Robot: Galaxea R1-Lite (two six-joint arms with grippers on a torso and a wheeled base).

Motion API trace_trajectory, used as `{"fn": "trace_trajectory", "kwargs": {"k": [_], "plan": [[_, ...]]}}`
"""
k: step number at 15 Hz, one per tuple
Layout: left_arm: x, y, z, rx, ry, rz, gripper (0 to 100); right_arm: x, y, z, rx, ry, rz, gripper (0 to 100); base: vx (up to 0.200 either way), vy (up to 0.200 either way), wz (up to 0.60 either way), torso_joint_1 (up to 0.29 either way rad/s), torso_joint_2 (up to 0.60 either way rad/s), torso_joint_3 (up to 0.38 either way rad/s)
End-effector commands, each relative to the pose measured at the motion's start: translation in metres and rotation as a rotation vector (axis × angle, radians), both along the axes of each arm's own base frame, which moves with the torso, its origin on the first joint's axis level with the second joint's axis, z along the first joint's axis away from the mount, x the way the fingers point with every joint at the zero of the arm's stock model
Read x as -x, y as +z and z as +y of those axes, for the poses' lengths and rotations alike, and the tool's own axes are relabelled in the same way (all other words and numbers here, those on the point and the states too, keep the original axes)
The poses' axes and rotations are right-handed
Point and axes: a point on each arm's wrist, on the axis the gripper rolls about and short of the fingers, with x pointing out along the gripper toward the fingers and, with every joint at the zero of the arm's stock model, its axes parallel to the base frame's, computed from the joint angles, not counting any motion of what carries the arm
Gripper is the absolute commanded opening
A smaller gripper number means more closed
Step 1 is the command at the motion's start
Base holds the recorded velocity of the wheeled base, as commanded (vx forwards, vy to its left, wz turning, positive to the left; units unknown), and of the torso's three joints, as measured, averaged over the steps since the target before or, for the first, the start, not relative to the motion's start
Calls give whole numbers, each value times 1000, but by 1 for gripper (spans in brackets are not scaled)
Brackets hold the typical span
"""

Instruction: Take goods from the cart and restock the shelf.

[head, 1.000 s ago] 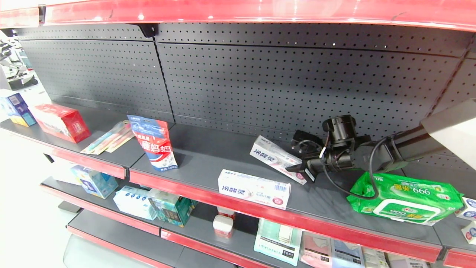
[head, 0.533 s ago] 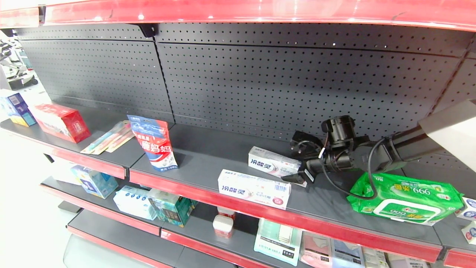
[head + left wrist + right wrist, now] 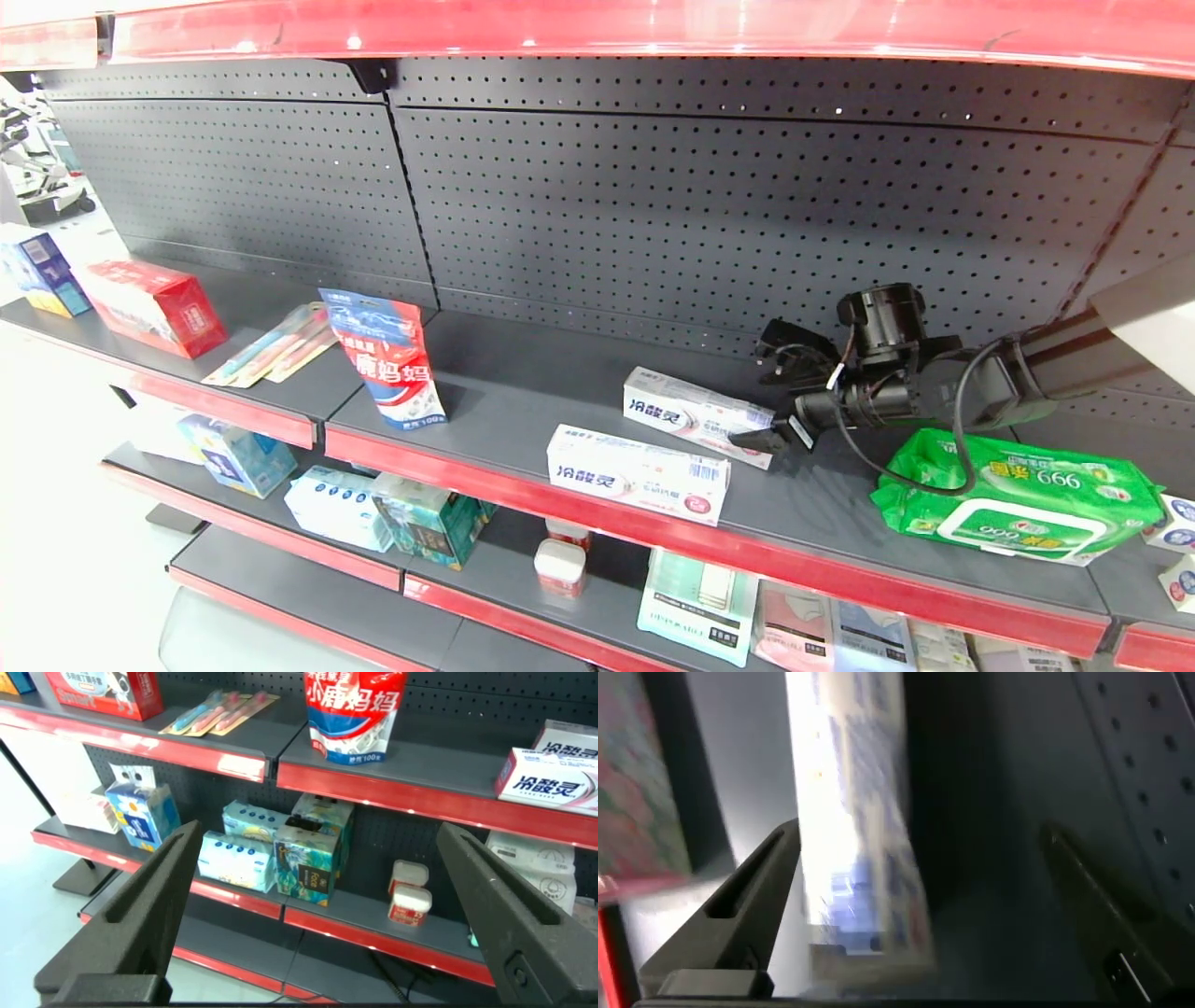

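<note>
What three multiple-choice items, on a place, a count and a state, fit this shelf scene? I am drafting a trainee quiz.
1. Where is the green wipes pack? A) on the floor B) on the shelf, right of the toothpaste boxes C) hung on the back wall
2. How many toothpaste boxes lie on that shelf? A) one B) two C) four
3. The right gripper is: A) open B) shut on a box C) shut on the pack
1B: it lies flat beside them. 2B: one in front, one behind. 3A: its jaws stand apart.
</note>
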Motion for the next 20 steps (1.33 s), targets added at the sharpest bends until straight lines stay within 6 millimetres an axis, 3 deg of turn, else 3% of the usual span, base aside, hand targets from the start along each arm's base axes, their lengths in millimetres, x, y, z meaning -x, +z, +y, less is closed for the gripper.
{"fn": "trace_trajectory", "kwargs": {"k": [1,13,17,20], "plan": [[0,0,0,1,1,1,100,10,-2,-5,9,-9,22,100,0,0,0,0,0,0],[0,0,0,1,1,1,100,5,2,-14,20,-91,-18,100,0,0,0,0,0,0],[0,0,0,0,1,1,100,29,2,-18,2,-118,45,100,0,0,0,0,0,0],[0,0,0,0,1,1,100,32,5,-21,-70,-197,94,100,0,0,0,0,0,0]]}}
